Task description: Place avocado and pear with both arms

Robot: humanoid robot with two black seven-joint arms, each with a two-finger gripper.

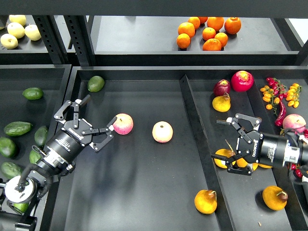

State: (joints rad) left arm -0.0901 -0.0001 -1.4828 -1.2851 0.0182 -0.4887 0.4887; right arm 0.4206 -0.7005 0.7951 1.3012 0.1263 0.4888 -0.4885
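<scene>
The left gripper (94, 118) gapes wide beside a round pink-yellow apple (123, 123). The right gripper (222, 139) spreads wide over a partly hidden yellow-orange pear (223, 158).

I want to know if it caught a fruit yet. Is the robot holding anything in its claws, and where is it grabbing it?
No, both are open and hold nothing. The left claw is beside a pink apple; the right claw is over a yellow pear.

Both arms are black, built from cylindrical segments. The left gripper (94, 121) has skeletal linkage fingers with silver pivot screws and white lettering on its wrist; a round silver-white joint cap sits lower down. The right gripper (225, 139) carries white lettering and a white band behind.
</scene>
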